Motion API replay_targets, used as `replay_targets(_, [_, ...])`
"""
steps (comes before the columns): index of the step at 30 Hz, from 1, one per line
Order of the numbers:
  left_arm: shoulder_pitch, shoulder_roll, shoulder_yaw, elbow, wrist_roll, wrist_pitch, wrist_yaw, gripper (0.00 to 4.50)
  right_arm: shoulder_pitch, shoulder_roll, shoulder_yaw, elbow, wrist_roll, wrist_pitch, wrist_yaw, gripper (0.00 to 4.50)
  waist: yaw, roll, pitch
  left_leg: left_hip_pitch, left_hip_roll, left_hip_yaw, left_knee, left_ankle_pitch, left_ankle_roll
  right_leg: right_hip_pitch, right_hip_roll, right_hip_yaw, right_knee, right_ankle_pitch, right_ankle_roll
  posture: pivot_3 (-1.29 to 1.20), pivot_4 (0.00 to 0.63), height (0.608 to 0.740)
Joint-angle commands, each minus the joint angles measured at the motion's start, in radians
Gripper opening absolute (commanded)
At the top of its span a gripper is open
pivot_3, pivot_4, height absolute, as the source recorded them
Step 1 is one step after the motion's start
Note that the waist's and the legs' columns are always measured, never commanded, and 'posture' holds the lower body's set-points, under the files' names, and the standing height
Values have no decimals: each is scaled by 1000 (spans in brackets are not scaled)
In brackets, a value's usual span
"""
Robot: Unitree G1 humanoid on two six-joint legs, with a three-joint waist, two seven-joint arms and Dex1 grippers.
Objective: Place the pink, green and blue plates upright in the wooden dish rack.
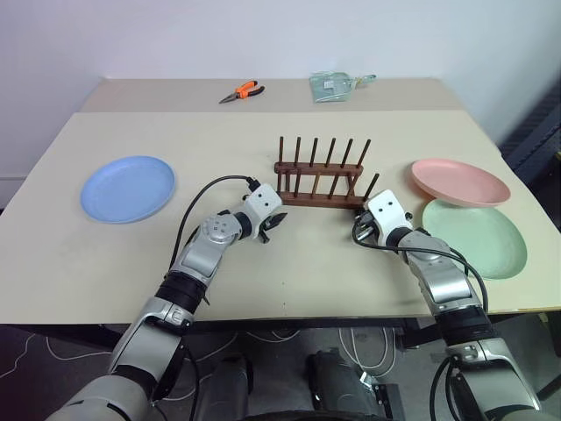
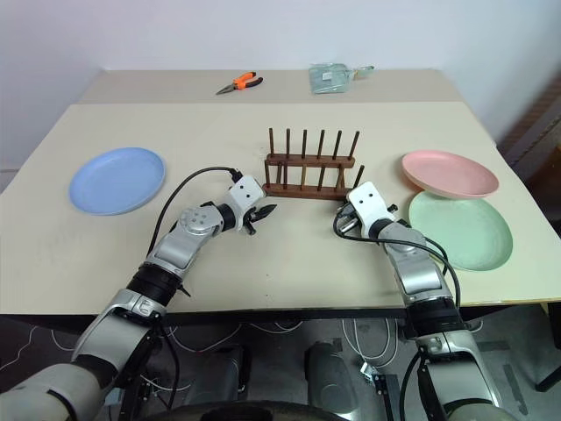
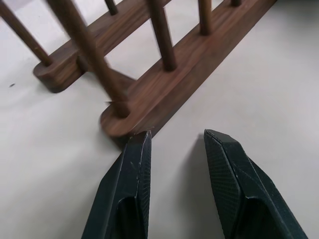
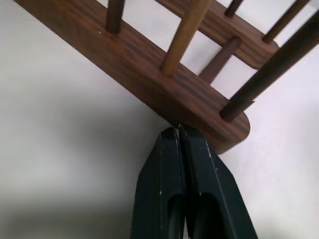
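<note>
- Beige worktop (image 1: 289,263) is filling most of the head views, running back to a pale wall, with orange pliers (image 1: 243,91) and a clear packet (image 1: 331,86) lying along its far edge, top centre, well clear of the job.
- Rack (image 1: 319,182) is standing just above the middle of the frame, its dowels upright and every slot bare, so no plate is racked yet.
- Blue plate (image 1: 128,188) is lying flat at the left of the frame, well apart from the rack.
- Pink plate (image 1: 459,181) is lying flat at the right, its near edge overlapping the far rim of the green plate (image 1: 478,238), which is sitting just below it.
- Left hand (image 3: 174,142) is hovering low at the rack's left end, empty, its fingers (image 3: 130,174) standing partly apart, one tip just beside the rounded end of the near rail.
- Right hand (image 4: 179,130) is clenched tight on nothing, its closed tips touching, or all but touching, the near rail at the rack's right end.
- Both hands are bracketing the rack from its two ends rather than going for a plate; my reading is that they are nudging or squaring the rack so its slots are facing the robot before any plate is lifted.
- A closed hand is making a blunt pusher, which probably explains the right one's clench.
- Pushing unevenly could be skewing or tipping so light a rack.
</note>
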Motion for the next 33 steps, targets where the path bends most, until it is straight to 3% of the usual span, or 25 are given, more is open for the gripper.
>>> replay_targets(1, [26, 25, 5, 60, 40, 4, 20, 1671, 53, -74, -20, -69, 7, 7, 74, 875, 0, 0, 0, 0, 0, 0, -1, 0, 0, 0, 0, 0, 0, 0, 1, 0, 150, 740])
replay_targets(6, [75, 41, 20, -59, -3, -110, -27, 1671, 186, -250, -143, -311, 14, -46, 134, 3244, -2, 2, 0, -2, 0, 0, -3, 0, 0, -2, 0, 0, 0, 0, 4, 0, 150, 740])
replay_targets(12, [109, 29, 47, -257, -143, -141, -188, 1671, 211, -443, -253, -316, -64, -72, 126, 3244, 2, 3, 2, -7, 0, 3, -3, 0, 0, -10, 0, 2, 1, 0, 2, 0, 150, 740])
replay_targets(17, [108, 14, 54, -374, -255, -57, -292, 1671, 159, -522, -158, -128, -226, -169, 63, 3244, 4, 3, 3, -8, 0, 4, -3, 0, 0, -10, -1, 3, -1, -1, 0, 0, 150, 740])
replay_targets(23, [125, 10, 54, -473, -301, -2, -320, 1671, 37, -498, -54, 176, -321, -270, -26, 3244, 0, 4, 3, -7, 0, 5, -3, 0, 0, -11, -1, 4, -1, -1, 0, 0, 150, 740])
replay_targets(26, [148, 18, 67, -497, -298, 17, -300, 1671, 16, -490, -40, 221, -331, -294, -48, 2391, -4, 4, 3, -7, 0, 5, -4, 0, 0, -11, 0, 4, -1, -1, 0, 0, 150, 740])
replay_targets(31, [194, 34, 80, -539, -302, 38, -278, 1671, 2, -505, -34, 207, -366, -328, -85, 37, -3, 4, 4, -7, 0, 5, -4, 0, 0, -11, 0, 5, 0, -1, 0, 0, 150, 740])
replay_targets(33, [205, 35, 90, -545, -299, 36, -263, 1671, 0, -520, -40, 171, -386, -340, -105, 37, -3, 3, 4, -7, 0, 5, -4, 0, 0, -11, 0, 5, 0, -1, 0, 0, 150, 740])
